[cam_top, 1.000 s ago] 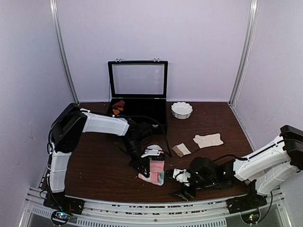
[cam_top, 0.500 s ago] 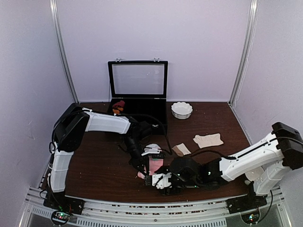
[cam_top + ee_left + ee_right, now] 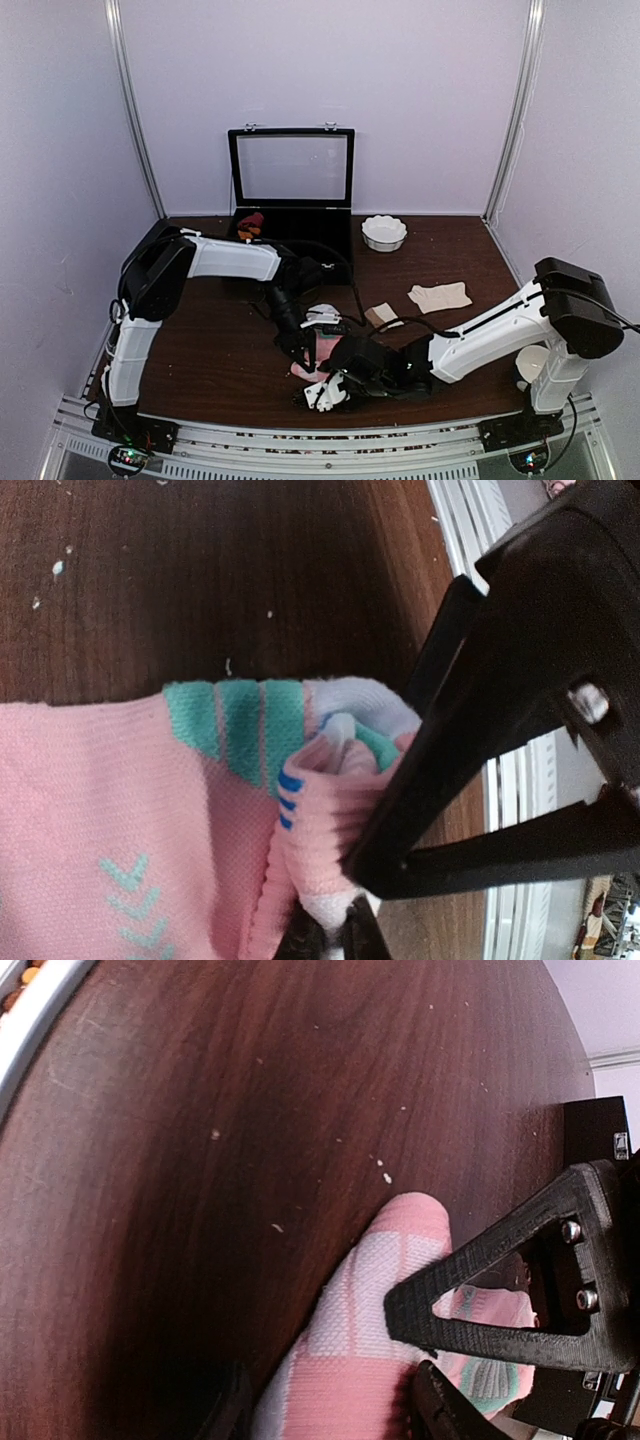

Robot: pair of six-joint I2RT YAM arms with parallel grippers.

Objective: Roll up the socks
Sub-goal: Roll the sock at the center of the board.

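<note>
Top external view: the left hand (image 3: 302, 353) and the right hand (image 3: 322, 392) met at the pink sock (image 3: 330, 352), near the front edge of the worktop (image 3: 200, 350). The cream sock (image 3: 440, 297) lay well apart, to the right.

Left wrist view: the left hand (image 3: 330, 938) was clenched on the pink sock (image 3: 120, 810) at its folded cuff.

Right wrist view: the right hand's fingers (image 3: 440, 1415) stood apart, released, with the pink sock (image 3: 400, 1240) between them.
</note>
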